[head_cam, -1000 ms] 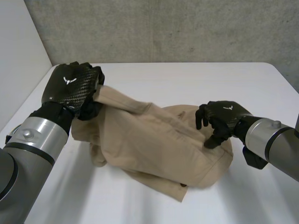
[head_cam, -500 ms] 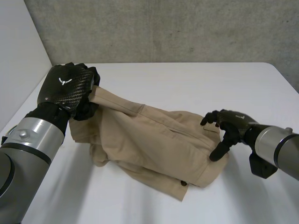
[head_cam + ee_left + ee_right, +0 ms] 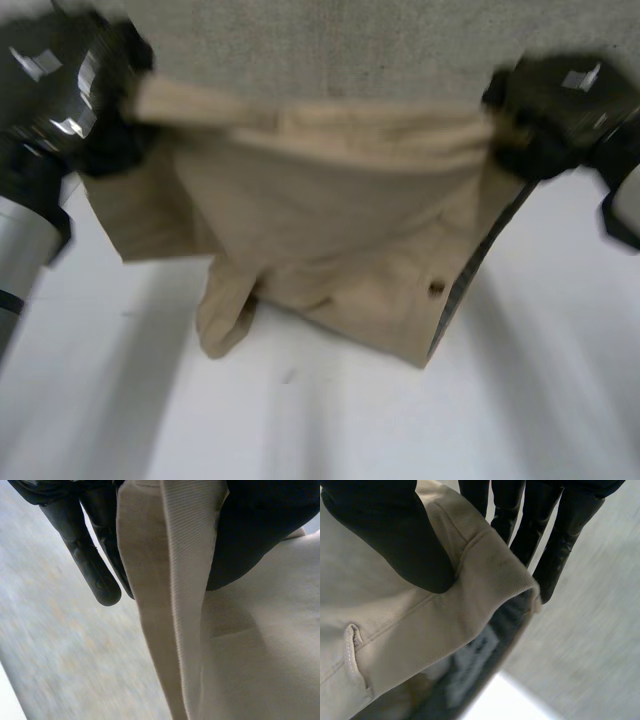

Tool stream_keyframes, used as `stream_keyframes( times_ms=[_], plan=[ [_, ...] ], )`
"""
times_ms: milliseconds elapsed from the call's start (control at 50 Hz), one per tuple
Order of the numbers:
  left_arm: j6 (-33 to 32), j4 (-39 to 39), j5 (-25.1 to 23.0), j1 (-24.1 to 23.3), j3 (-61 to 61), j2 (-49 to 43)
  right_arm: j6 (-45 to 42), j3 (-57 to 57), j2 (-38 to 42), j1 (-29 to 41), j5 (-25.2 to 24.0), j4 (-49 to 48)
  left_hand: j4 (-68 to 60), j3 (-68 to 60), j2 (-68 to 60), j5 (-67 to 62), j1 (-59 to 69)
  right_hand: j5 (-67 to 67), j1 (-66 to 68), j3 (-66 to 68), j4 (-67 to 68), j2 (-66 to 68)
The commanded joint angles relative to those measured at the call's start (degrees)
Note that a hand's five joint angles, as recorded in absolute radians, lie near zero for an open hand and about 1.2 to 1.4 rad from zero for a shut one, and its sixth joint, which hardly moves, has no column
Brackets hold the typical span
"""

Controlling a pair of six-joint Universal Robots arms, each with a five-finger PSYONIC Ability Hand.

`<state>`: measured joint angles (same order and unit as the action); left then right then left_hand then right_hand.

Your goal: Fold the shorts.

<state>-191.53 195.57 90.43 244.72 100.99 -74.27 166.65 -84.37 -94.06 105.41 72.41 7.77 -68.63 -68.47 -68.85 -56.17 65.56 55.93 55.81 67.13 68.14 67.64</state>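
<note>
Left robot hand (image 3: 60,95) and right robot hand (image 3: 560,105) pinch shorts' (image 3: 330,220) ends.

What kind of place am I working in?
Likely a lab test bench: white table, plain concrete wall, tan shorts held up between the left robot hand and right robot hand.

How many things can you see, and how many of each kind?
shorts, tan: 1
Black robot hands: 2, the left hand and the right hand, each pinching the shorts' top edge
table, white: 1
Total: 4
</note>
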Motion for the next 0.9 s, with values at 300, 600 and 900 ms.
stream_keyframes(
  times_ms=[300,600,900],
  plan=[
    [7.1,-10.8,-0.2,0.3,-20.0,8.3,-4.8,18.9,-8.4,0.1,0.5,11.5,-11.4,-11.5,-11.1,-13.8,14.4,14.1,24.2,12.9,11.9,12.4],
    [6.6,-10.6,-0.3,0.4,-20.5,-24.2,-6.7,16.7,18.0,4.8,0.8,11.4,-11.4,-11.5,-11.1,-13.8,14.4,14.1,24.2,12.9,11.9,12.4],
    [-0.4,2.5,1.2,-0.1,-59.5,-64.7,-12.0,31.2,47.7,7.0,18.0,-32.6,58.4,58.3,58.7,56.0,-55.4,-55.9,-45.8,-57.1,-58.1,-57.6]
  ],
)
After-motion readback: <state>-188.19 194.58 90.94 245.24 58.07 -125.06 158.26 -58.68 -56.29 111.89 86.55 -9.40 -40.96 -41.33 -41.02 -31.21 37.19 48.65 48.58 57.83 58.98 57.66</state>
